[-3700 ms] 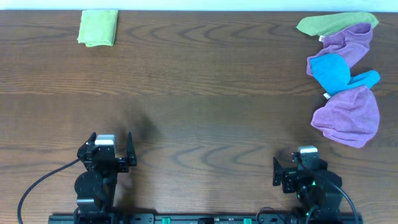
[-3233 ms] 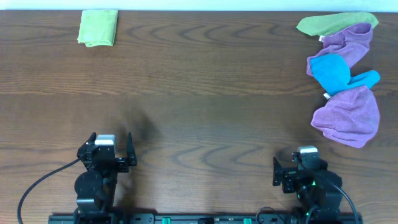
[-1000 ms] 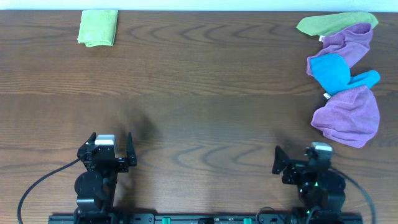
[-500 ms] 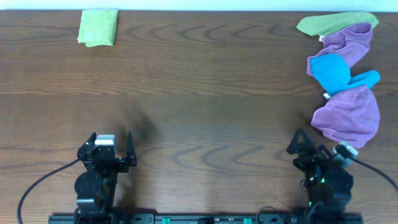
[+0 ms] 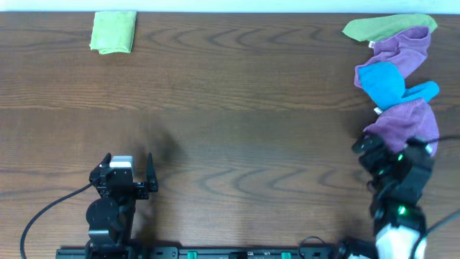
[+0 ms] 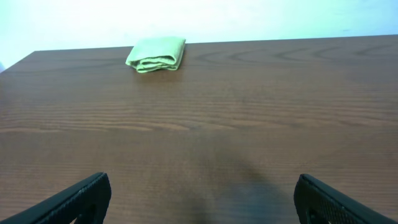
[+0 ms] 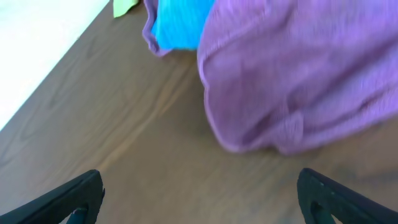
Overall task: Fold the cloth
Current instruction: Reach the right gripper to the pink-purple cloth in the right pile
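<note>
The cloth (image 5: 406, 122) is a crumpled violet-purple heap at the right edge of the table, the nearest part of a pile. In the right wrist view the cloth (image 7: 292, 81) fills the upper right, its rounded near edge a short way ahead of my fingertips. My right gripper (image 5: 392, 149) is open at the cloth's near edge with nothing between its fingers; in its own wrist view the right gripper (image 7: 202, 194) shows only bare wood between them. My left gripper (image 5: 129, 171) stands open and empty at the front left, with the left gripper (image 6: 202, 196) over bare table.
The pile also holds a bright blue cloth (image 5: 388, 83), a second purple cloth (image 5: 402, 47) and a lime-green cloth (image 5: 384, 26) behind. A folded lime-green cloth (image 5: 113, 32) lies at the far left. The table's right edge runs close to the pile.
My right arm has swung right and forward from the front edge up to the purple cloth's near edge, staying open. The left arm has not moved.
</note>
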Robot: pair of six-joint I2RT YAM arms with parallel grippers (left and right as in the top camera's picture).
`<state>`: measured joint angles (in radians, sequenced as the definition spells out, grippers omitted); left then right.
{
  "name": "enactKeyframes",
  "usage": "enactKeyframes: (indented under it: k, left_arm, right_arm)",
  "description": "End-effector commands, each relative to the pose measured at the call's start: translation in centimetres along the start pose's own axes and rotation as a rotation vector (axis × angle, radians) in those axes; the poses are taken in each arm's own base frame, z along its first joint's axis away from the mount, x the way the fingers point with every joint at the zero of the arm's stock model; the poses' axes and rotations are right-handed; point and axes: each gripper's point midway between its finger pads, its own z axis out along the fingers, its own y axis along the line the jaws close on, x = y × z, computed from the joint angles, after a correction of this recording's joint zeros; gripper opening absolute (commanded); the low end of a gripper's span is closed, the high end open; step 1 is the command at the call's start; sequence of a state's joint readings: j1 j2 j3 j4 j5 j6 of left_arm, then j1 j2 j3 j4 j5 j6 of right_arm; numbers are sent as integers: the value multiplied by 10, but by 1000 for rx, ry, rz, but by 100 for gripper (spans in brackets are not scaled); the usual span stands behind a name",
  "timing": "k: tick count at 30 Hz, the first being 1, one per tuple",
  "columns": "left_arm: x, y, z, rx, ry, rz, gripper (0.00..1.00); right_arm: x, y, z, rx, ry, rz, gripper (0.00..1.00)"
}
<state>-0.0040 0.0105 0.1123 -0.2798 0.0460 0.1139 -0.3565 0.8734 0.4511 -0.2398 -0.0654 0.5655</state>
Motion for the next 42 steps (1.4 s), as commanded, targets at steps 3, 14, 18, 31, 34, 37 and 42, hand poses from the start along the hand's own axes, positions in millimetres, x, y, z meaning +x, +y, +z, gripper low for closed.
enactKeyframes:
  k: [3,14,18,31,34,37,42]
  left_arm:
    - [12,0,3,1,26,21,95]
    - [12,-1,3,1,26,21,95]
    - [12,0,3,1,26,21,95]
    - [12,0,3,1,26,21,95]
    - [12,0,3,1,26,21,95]
    - [12,-1,3,1,26,21,95]
    - [12,-1,3,1,26,21,95]
  right_arm:
    - [-30,1,30,33,52,-58,96]
    - [-62,-20,76,-54,161,79,89]
    - [-66,-24,84,-133,173,120,87]
    - [-66,-44,98,-115,171,151,68]
    - [-68,-43,99,-118,161,146,50]
    - [-67,-44,101,-117,164,147,37]
    - [-64,-50,104,-101,171,125,61]
